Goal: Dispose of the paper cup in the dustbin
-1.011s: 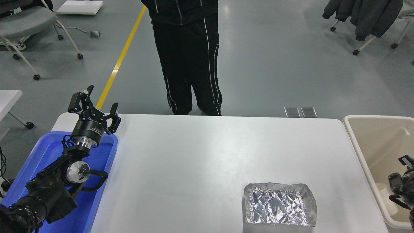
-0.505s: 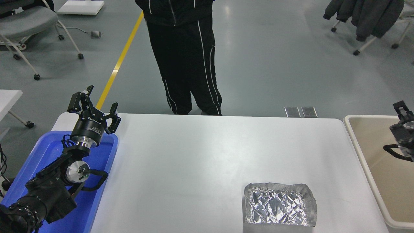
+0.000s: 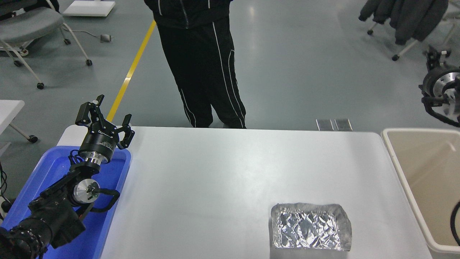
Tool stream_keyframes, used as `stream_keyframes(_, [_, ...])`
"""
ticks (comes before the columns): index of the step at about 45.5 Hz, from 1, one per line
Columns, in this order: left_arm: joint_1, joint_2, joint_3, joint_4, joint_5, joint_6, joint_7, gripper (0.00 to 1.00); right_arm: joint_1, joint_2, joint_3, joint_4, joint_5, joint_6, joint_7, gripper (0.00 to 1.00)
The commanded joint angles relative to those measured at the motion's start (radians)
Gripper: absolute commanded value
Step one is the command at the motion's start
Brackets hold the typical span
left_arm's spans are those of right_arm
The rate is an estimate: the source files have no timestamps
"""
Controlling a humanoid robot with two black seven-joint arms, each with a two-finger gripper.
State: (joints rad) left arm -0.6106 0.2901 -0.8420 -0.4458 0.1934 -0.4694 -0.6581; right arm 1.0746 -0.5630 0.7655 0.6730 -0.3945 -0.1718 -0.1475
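Note:
The paper cup does not show anywhere on the table or in the visible part of the bin. The dustbin (image 3: 417, 130) is a large beige bin standing at the table's right end, and its visible inside looks bare. My right arm is raised high at the right edge, above and beyond the bin; the right gripper (image 3: 435, 57) points up and away, only partly in view. My left gripper (image 3: 106, 112) is open and empty, parked over the far end of the blue tray at the lower left.
A crinkled silver foil tray (image 3: 311, 226) lies on the white table (image 3: 222, 169) near its front right. A blue plastic tray (image 3: 107, 223) sits under the left arm. A person in black trousers (image 3: 203, 72) stands at the far side. Chairs stand on the floor behind.
My right arm has risen from low inside the bin to high above it at the right edge. The person has shifted slightly left. The left arm has not moved.

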Motion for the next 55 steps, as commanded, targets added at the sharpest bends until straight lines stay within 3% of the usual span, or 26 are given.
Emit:
stream_keyframes(1, [0.000, 0.000, 0.000, 0.001, 0.000, 0.000, 0.000, 1.00, -0.169, 0.035, 0.332, 0.184, 0.000, 0.060, 0.008, 1.00])
stream_keyframes(12, [0.000, 0.000, 0.000, 0.001, 0.000, 0.000, 0.000, 1.00, -0.415, 0.176, 0.630, 0.189, 0.000, 0.212, 0.078, 1.00])
stream_keyframes(23, [0.000, 0.000, 0.000, -0.001, 0.000, 0.000, 0.000, 1.00, -0.544, 0.203, 0.637, 0.177, 0.000, 0.256, 0.175, 1.00])
stream_keyframes(37, [0.000, 0.000, 0.000, 0.001, 0.000, 0.000, 0.000, 1.00, -0.548, 0.236, 0.476, 0.046, -0.012, 0.262, 0.468, 1.00])
stream_keyframes(55, [0.000, 0.000, 0.000, -0.001, 0.000, 0.000, 0.000, 1.00, -0.530, 0.253, 0.469, 0.048, -0.010, 0.261, 0.486, 1.00])
